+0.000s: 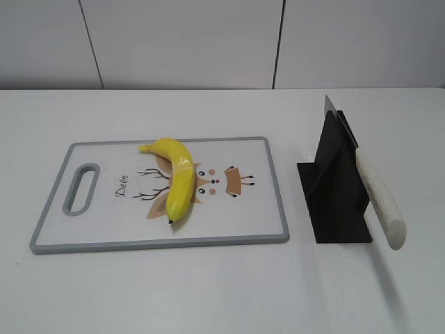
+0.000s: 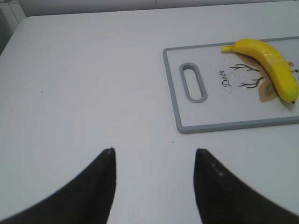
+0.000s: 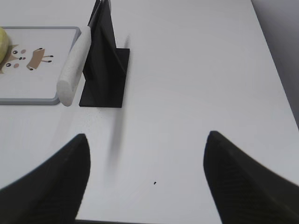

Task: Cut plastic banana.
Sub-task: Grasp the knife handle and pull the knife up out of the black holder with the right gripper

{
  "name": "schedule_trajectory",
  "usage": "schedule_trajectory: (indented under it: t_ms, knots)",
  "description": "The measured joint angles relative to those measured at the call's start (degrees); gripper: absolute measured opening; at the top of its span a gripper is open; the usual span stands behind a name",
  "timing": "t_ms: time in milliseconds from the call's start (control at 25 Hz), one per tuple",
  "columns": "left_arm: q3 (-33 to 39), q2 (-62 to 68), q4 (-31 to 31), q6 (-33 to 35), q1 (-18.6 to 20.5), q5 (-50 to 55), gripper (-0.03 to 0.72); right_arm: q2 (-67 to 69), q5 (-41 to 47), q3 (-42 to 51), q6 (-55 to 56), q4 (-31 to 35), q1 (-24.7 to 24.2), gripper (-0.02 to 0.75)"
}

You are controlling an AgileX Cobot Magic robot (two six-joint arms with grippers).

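text: "Deer" | script: dark cursive, running lengthwise | on: cutting board (image 1: pixel 229 216), white face beside the grey handle slot (image 1: pixel 81 188) and next to the printed deer cartoon (image 1: pixel 222 181) | other readable text: none

A broad, matte white tabletop (image 1: pixel 208 292) fills the scene under soft, even light that throws only faint shadows. Behind its far edge stands a pale grey panelled wall (image 1: pixel 181 42), split by thin dark vertical seams.

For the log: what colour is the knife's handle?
White with fine speckles, on the knife handle in the black stand; clearest in the exterior view.
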Motion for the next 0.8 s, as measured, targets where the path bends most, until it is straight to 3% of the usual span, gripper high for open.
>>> schedule_trajectory:
  t_ms: [800]
  knots:
    - [0.00, 0.00, 0.00, 0.00, 0.00, 0.00, 0.495, 0.00, 0.00, 0.00, 0.00, 0.00, 0.00, 0.578]
